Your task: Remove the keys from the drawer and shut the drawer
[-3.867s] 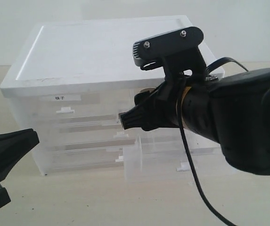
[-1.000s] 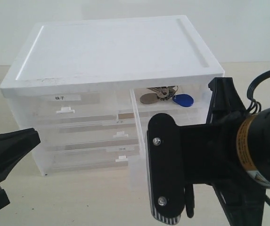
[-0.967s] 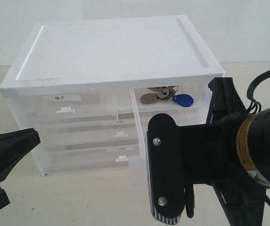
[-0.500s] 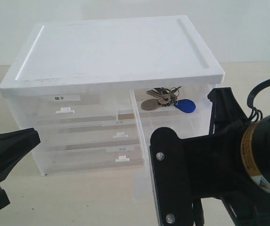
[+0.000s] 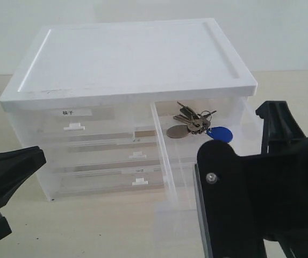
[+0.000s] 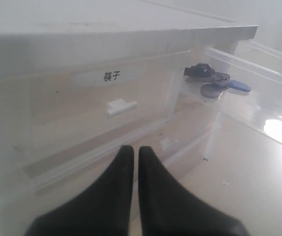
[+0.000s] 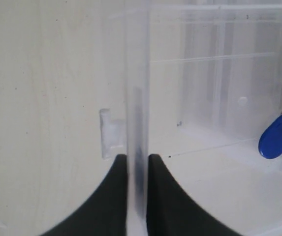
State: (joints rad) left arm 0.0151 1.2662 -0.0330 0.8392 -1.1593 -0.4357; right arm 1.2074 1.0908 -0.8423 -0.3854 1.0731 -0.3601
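While the drawer (image 5: 163, 153) stands drawn well out of the upper right bay of the cabinet (image 5: 127, 54), the keys (image 5: 192, 123) lie inside it on the drawer floor, towards the rear. The bunch comprises silver keys on a ring, a grey oval tag and a blue cap; the blue cap lies nearest the drawer front. The right hand (image 7: 136, 158) pinches the translucent front wall of the drawer, one finger on each face, just beside the white tab handle (image 7: 108, 133). The left hand (image 6: 132, 149) has its fingers pressed together with nothing between them. It sits well above the surface (image 5: 89, 226), apart from the cabinet front, and faces the half-width drawer with the bold label (image 6: 111, 76). Both hands are apart from the keys
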